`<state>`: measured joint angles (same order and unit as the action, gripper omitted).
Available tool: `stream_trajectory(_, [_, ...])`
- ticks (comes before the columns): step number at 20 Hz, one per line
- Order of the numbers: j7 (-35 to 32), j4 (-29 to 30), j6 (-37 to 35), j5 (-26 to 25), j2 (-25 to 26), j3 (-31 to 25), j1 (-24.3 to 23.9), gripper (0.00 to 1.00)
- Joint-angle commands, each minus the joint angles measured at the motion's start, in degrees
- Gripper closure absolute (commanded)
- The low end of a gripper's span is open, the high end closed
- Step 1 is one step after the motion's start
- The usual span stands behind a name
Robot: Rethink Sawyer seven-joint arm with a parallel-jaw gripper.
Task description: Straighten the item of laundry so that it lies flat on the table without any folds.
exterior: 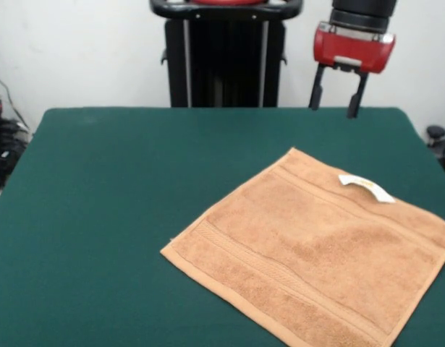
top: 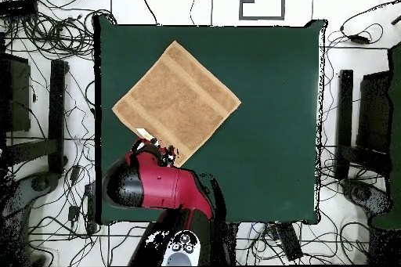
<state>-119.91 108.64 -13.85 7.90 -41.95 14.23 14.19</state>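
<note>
The light orange-tan towel lies spread out on the green table, turned like a diamond, at the right of the front view. Its woven border bands show and a small white label curls up at its far edge. In the overhead view the towel lies at the upper left of the table. My gripper hangs open and empty above the towel's far edge, clear of the towel. In the overhead view the red arm covers the gripper, at the towel's lower edge.
The robot's black pedestal stands behind the table's far edge. Cables and dark equipment lie on the floor around the table. The towel's near right corner reaches close to the table's edge in the front view.
</note>
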Motion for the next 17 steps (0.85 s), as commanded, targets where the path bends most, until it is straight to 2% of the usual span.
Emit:
stream_trajectory(1, [-6.05, 4.36, 3.05, -2.67, 3.21, -5.83, 0.15, 0.00])
stream_trajectory(17, [-6.46, 4.74, 5.71, -2.97, 4.52, -6.07, 0.12, 0.00])
